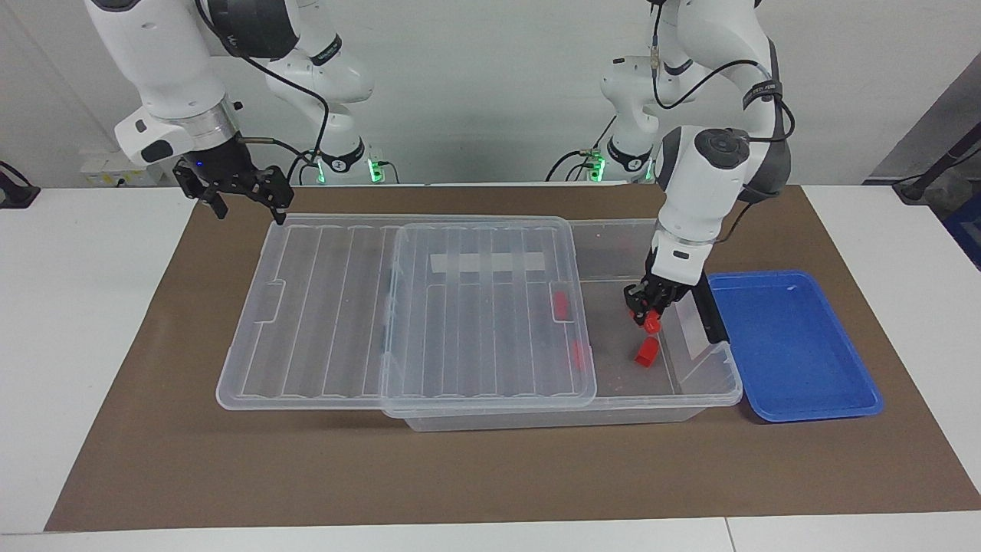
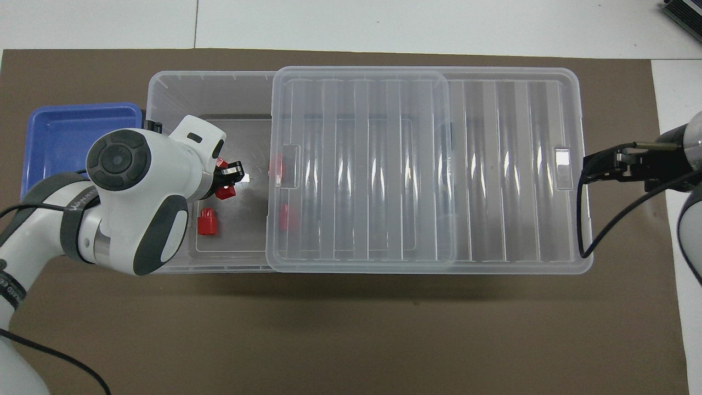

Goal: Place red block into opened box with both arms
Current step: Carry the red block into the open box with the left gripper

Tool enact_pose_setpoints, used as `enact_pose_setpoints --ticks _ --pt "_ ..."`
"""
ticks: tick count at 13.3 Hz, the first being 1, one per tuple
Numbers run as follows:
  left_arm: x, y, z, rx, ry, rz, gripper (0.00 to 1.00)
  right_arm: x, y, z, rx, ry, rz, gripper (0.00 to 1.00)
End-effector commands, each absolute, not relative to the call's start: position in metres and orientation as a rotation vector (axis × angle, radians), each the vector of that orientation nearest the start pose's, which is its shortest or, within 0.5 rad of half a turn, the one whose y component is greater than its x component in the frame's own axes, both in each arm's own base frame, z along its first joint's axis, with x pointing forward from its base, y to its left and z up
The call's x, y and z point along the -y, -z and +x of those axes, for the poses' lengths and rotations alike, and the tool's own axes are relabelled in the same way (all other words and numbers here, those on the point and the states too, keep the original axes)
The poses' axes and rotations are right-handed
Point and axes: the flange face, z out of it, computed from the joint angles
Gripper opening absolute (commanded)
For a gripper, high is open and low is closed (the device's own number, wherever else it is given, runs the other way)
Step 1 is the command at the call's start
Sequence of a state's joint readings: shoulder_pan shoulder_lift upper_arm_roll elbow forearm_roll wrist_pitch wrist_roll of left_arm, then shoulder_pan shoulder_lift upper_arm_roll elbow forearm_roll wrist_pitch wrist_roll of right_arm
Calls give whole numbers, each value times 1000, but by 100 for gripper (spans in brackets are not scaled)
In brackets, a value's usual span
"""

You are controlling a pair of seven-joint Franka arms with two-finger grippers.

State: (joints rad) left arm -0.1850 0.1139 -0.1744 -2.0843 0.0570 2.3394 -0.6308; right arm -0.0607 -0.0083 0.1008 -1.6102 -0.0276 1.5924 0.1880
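Note:
The box point(image 1: 713, 383) point(image 2: 164, 82) lies along the mat, open at the left arm's end. Its ribbed clear lid point(image 1: 475, 307) point(image 2: 493, 164) is slid toward the right arm's end. My left gripper point(image 1: 650, 316) point(image 2: 227, 185) reaches down into the open part, shut on a red block point(image 1: 652, 324) point(image 2: 225, 192) still well above the box floor. Another red block point(image 1: 646, 353) point(image 2: 207, 222) rests on the floor close by, and two more point(image 1: 561, 304) point(image 2: 284, 216) show through the lid. My right gripper point(image 1: 249, 205) point(image 2: 586, 169) waits open over the lid's end edge.
A shallow blue tray point(image 1: 797, 345) point(image 2: 71, 126) sits on the brown mat beside the box's open end. The box's black end handle point(image 1: 711, 318) stands between the tray and my left gripper. The white left forearm covers part of the tray in the overhead view.

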Motion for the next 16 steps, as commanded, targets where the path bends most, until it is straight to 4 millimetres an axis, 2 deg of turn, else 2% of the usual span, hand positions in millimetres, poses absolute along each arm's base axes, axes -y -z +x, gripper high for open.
enact_pose_setpoints --ticks 1,3,6,8,12,14,15,16 --pt "198 -362 533 374 273 -3157 0 -17 -614 547 -205 14 -3150 100" --pt "193 -347 534 381 282 -3162 0 -17 -613 546 -205 -3 -3151 100" --pt "197 -325 532 347 251 -3153 0 -16 -613 546 -203 -3 -3151 100" --pt "197 -301 534 297 240 -3134 0 -16 -612 546 -208 -3 -3151 100" --pt "195 -294 534 302 246 -3139 2 -16 -612 547 -217 12 -3149 100" --pt "195 -294 534 295 241 -3136 94 -15 -612 548 -217 21 -3149 100" --pt "194 -294 534 287 239 -3133 100 -13 -610 549 -221 34 -3149 100" --pt "195 -294 534 279 241 -3130 100 -7 -609 551 -233 43 -3149 100"
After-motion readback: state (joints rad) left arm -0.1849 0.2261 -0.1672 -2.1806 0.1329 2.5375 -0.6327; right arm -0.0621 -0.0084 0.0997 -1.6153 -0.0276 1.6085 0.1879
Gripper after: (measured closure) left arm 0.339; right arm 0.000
